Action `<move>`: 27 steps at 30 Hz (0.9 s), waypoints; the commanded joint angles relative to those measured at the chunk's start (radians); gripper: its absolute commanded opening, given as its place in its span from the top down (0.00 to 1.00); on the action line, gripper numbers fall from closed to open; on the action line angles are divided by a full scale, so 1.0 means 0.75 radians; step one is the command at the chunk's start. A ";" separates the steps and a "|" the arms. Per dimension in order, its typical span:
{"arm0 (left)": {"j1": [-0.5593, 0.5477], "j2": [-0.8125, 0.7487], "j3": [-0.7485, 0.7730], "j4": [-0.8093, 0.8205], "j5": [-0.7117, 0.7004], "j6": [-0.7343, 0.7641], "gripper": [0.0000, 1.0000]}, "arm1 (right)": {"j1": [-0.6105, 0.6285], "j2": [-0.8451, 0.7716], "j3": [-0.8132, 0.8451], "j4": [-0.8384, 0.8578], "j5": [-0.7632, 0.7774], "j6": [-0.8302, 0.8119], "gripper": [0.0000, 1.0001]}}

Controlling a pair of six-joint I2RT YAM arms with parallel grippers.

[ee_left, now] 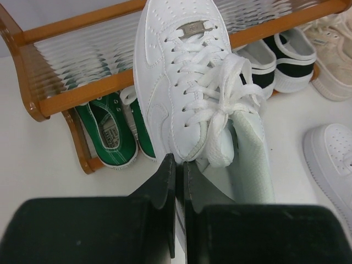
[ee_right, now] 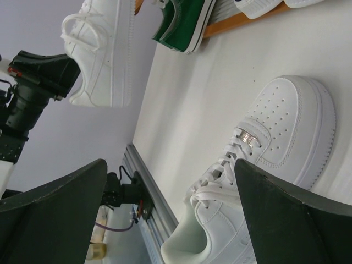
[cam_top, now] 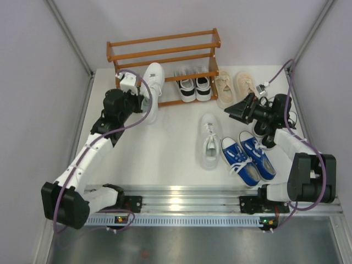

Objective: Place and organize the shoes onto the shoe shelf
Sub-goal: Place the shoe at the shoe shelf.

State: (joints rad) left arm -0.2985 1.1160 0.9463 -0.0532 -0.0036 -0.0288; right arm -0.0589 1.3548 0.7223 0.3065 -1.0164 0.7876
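— Largest entry?
— White table (cam_top: 165, 159). At its far edge stands the shoe shelf (cam_top: 163, 52), orange-brown, with three tiers of rails.

— Shoes on the shelf?
— Bottom level: green pair (ee_left: 118, 137) on the left, black-and-white pair (cam_top: 192, 88) on the right.

— Shoes off it?
— Beige pair (cam_top: 234, 87), on the table just right of the shelf. Blue pair (cam_top: 248, 158), near the right arm. Lone white shoe (cam_top: 210, 140), mid-table, just left of the blue pair. Raised white shoe (ee_left: 170, 66), off the table, toe reaching over the shelf's left half above the green pair.

— Left gripper?
— Left gripper (ee_left: 179, 165): fingers pressed together on the side rim of the raised white shoe's opening.

— Right gripper?
— Right gripper (ee_right: 170, 165): fingers spread wide near the lone white shoe, holding nothing.
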 commanded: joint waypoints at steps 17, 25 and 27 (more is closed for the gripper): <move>0.288 0.252 0.268 0.410 0.117 -0.101 1.00 | -0.036 -0.027 0.051 0.101 -0.042 0.024 0.01; 0.345 0.365 0.315 0.529 0.029 -0.101 1.00 | -0.040 -0.019 0.053 0.101 -0.044 0.022 0.01; 0.357 0.393 0.325 0.566 0.019 -0.093 1.00 | -0.040 -0.015 0.053 0.099 -0.044 0.022 0.01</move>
State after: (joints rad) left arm -0.0566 1.4147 1.1027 0.1112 0.0452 -0.0845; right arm -0.0708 1.3548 0.7223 0.3225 -1.0370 0.8078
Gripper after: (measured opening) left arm 0.053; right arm 0.993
